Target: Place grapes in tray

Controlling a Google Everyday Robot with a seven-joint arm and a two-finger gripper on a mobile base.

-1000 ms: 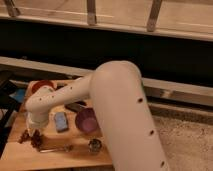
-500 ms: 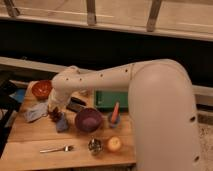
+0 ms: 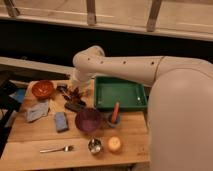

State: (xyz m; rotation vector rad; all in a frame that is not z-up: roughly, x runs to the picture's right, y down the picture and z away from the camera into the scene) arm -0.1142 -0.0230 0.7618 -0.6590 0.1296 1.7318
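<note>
The grapes are a dark reddish-brown lumpy bunch just left of the green tray, at the end of my arm. My gripper hangs below the white wrist, right at the bunch, above the wooden table and left of the tray's left rim. The grapes hang from the gripper. The tray holds nothing that I can see.
An orange-brown bowl sits at the far left. A purple bowl, a small bowl with a carrot, a blue sponge, a grey packet, a fork, a metal cup and an orange fruit lie on the table.
The arm has swung up and to the right, so the gripper and the grapes now sit closer to the tray's left rim. The view has not shifted.
</note>
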